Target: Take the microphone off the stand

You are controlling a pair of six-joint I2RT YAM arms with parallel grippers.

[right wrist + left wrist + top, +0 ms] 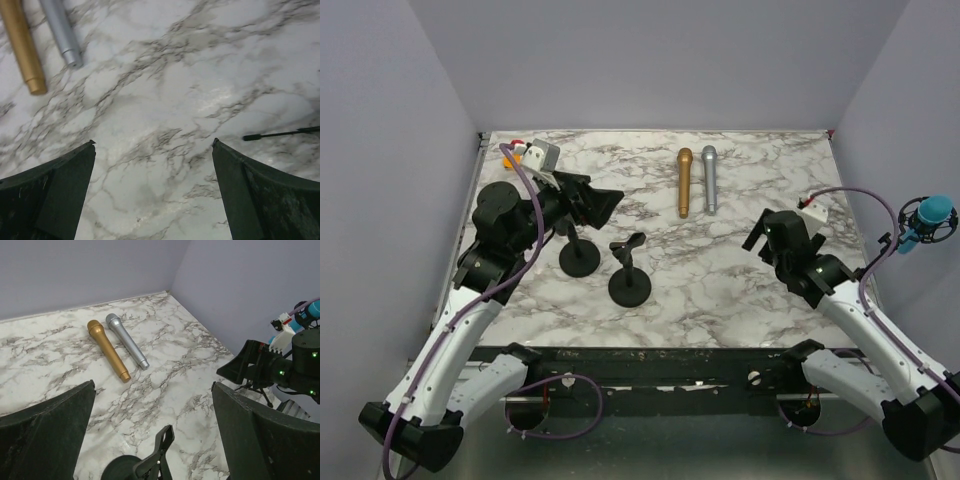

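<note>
Gold microphone and silver microphone lie flat, side by side, beyond the empty clip stand and well apart from it, so the removal seems done. The left end effector, just behind the stand, and the right end effector, far to its right, both have their fingers apart and hold nothing. Next, probably only a retreat is needed, unless the blue microphone far to the right counts. The marble surface is closed in by lilac walls.

Marble table carries gold microphone, silver microphone, two stands.
</note>
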